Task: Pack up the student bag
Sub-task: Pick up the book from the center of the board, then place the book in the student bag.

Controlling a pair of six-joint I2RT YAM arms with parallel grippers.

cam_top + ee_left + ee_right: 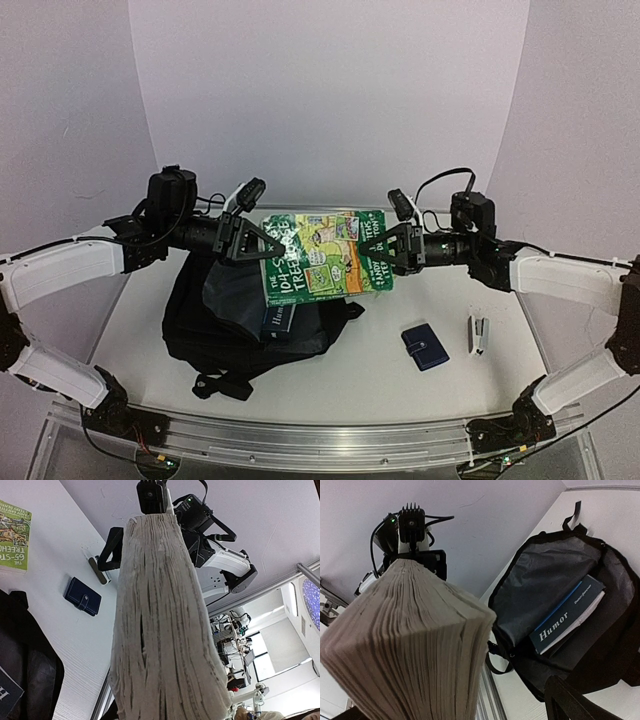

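Clamping the green paperback (pixel 325 253) from both ends: left gripper (pixel 262 243) closed on one edge, right gripper (pixel 388 250) closing on the other. Held in the air over the far part of the student bag (pixel 225 320), which lies unzipped on the table (pixel 400 310) with a blue book (pixel 565 620) inside. Well right of the bag, a dark-blue wallet (pixel 425 346) and possibly a stapler (pixel 478 334).

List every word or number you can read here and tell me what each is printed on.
"Humor": cover of the dark blue book inside the student bag; its smaller print is too small to read.
"THE 104-S", "TREEH": cover of the raised green book; the rest is covered or blurred.
"THE", "TREEHO": second green book lying on the table, cut off by the frame; other print blurred.
Dark-blue wallet: no text visible.
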